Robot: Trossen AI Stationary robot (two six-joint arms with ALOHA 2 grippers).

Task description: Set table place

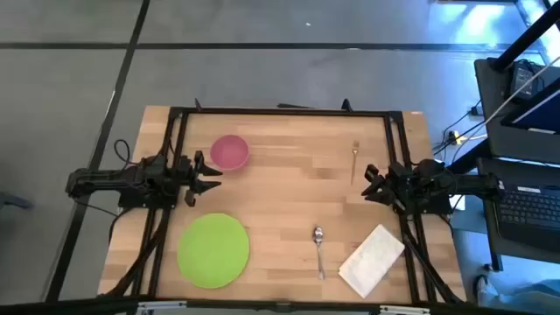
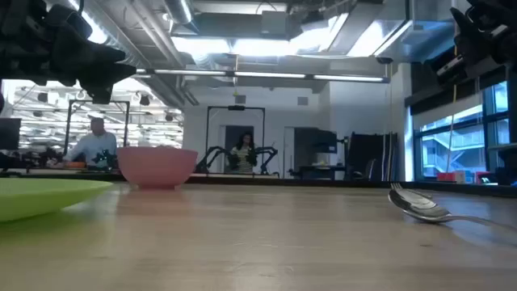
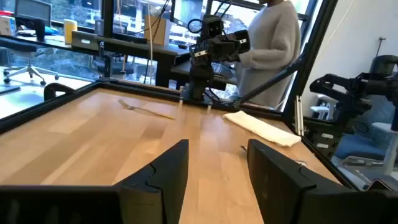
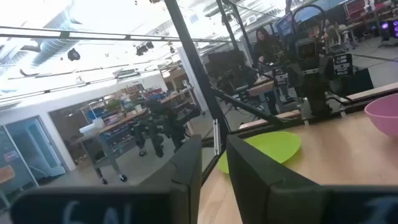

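Note:
The wooden table (image 1: 280, 188) carries a pink bowl (image 1: 229, 151) at the far left, a green plate (image 1: 213, 249) at the near left, a gold fork (image 1: 354, 159) at the far right, a silver spoon (image 1: 319, 249) near the middle front and a white napkin (image 1: 372, 260) at the near right. My left gripper (image 1: 213, 178) hovers open at the left edge, between bowl and plate. My right gripper (image 1: 369, 182) hovers open at the right edge, near the fork. Neither touches anything.
A black metal rail frame (image 1: 280, 111) runs around the tabletop. A desk with a laptop (image 1: 534, 201) stands right of the table. A person in a light sweater (image 3: 273, 43) stands beyond the table's right side. Bare wood lies in the table's middle (image 1: 289, 201).

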